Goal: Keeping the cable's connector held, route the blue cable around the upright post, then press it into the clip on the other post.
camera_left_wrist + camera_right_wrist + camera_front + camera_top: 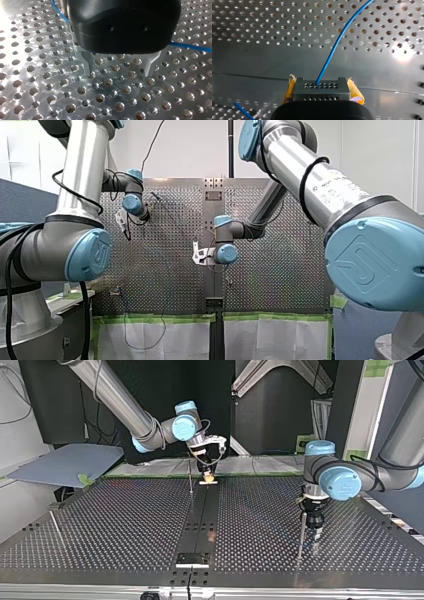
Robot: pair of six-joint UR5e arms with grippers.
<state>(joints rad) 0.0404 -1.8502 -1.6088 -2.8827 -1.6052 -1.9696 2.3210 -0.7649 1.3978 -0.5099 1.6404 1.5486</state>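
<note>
Connector: a grey, hole-studded block (322, 95), clenched between the yellow pads of my right tool (322, 88).
Blue cable (337, 42): it leaves the connector's face and arcs away over the perforated surface (262, 27); another stretch passes behind my left tool (118, 70).
Left tool: fingers spread with nothing between them, close above the surface.
Posts: one thin post (301, 532) stands just beside my left tool and another (191, 480) near my right; the clip is too small to make out.
Handling: probably light, thin and springy, and likely to slide off smooth metal fingers.
Hold: best pinched across its run, near the post.
</note>
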